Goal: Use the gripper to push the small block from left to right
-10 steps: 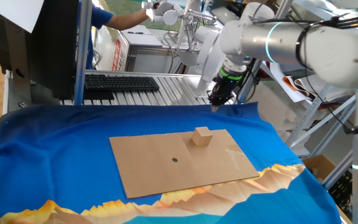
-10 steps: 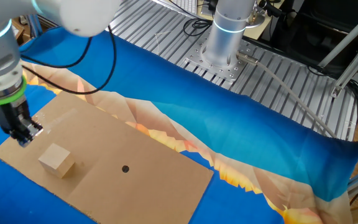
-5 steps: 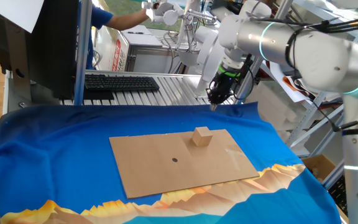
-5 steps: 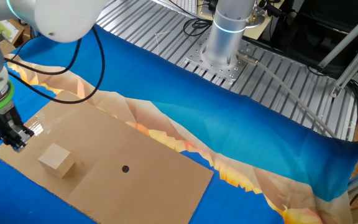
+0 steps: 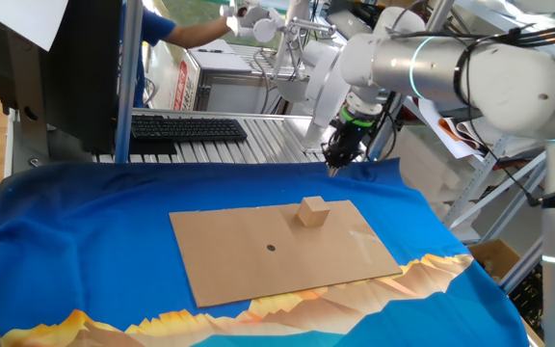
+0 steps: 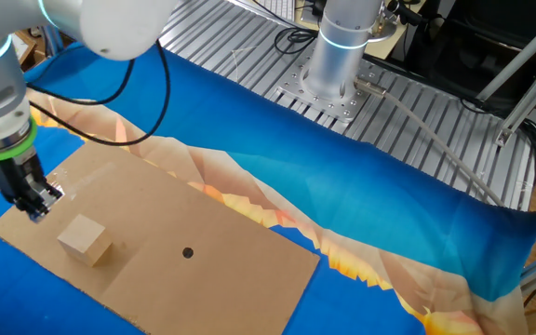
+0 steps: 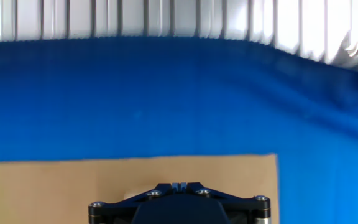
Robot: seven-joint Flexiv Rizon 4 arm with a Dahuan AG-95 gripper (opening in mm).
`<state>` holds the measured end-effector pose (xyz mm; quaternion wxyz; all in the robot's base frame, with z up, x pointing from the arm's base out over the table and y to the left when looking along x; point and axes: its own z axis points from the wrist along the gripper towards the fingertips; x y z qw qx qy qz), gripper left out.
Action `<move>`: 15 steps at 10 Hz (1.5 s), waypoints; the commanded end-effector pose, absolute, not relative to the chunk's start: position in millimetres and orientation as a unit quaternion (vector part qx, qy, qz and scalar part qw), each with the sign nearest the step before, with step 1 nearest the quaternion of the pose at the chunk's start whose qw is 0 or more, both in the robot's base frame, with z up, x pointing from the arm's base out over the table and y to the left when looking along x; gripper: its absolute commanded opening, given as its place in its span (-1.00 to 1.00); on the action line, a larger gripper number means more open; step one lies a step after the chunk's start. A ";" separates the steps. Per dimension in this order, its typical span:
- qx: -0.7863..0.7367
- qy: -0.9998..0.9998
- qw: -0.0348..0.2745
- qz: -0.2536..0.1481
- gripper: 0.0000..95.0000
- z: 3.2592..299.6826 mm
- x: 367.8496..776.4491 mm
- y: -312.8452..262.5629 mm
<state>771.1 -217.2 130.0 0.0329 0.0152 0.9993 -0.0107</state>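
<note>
The small block [image 5: 311,211], a light tan wooden cube, sits on the flat brown cardboard sheet [image 5: 258,260] near its far right part. It also shows in the other fixed view [image 6: 86,239]. My gripper [image 5: 333,165], a black narrow tip with a green ring, hangs above the cloth by the sheet's far edge, behind the block and apart from it. In the other fixed view the gripper [image 6: 37,210] is up-left of the block with a small gap. In the hand view the gripper [image 7: 179,185] has its tips together and holds nothing; the block does not clearly show there.
A blue cloth [image 5: 85,222] covers the table. A black dot [image 5: 271,248] marks the sheet's middle. A keyboard [image 5: 186,127] and ribbed metal surface lie behind the cloth. The arm's base [image 6: 341,46] stands on a metal plate.
The gripper swung a little away from the block half a second ago and has come back to nearly where it was one second ago. The block has not moved.
</note>
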 end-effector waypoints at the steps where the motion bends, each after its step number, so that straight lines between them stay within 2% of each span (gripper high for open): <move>1: 0.021 0.999 0.035 -0.010 -1.00 123.3 769.3 -219.4; 10: 0.038 0.998 0.041 0.003 -1.00 102.8 767.7 -224.2; 15: 0.033 0.999 0.034 0.013 -1.00 99.3 767.3 -223.5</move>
